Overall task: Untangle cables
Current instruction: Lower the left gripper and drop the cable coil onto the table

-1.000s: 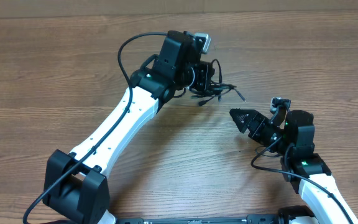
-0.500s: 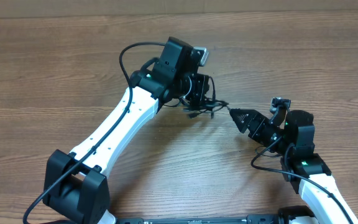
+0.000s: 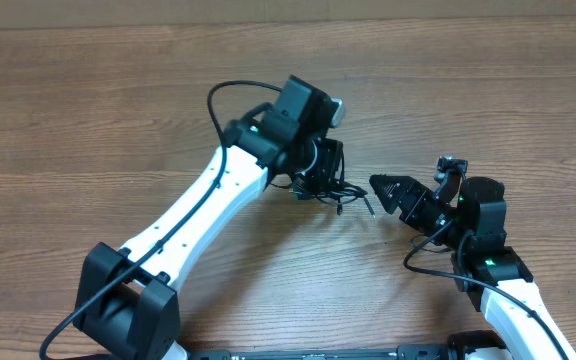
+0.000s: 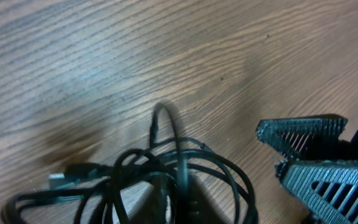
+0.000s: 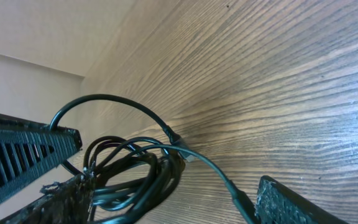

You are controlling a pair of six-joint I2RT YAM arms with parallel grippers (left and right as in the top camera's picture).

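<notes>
Arms converge over the brown wooden table point(image 3: 88, 100): the white left arm point(image 3: 203, 205) stretches far out, its left gripper point(image 3: 322, 168) tipped down over the knotted bundle of thin black cables point(image 3: 333, 188), just beside the right gripper point(image 3: 381, 189). Right jaws stand wide, nothing between them. Left jaws hide beneath the wrist, so their state cannot be told. The bundle has shifted nearer the right gripper.

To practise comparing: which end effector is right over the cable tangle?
The left end effector, directly above the cables; the right end effector stands beside them, open.
</notes>
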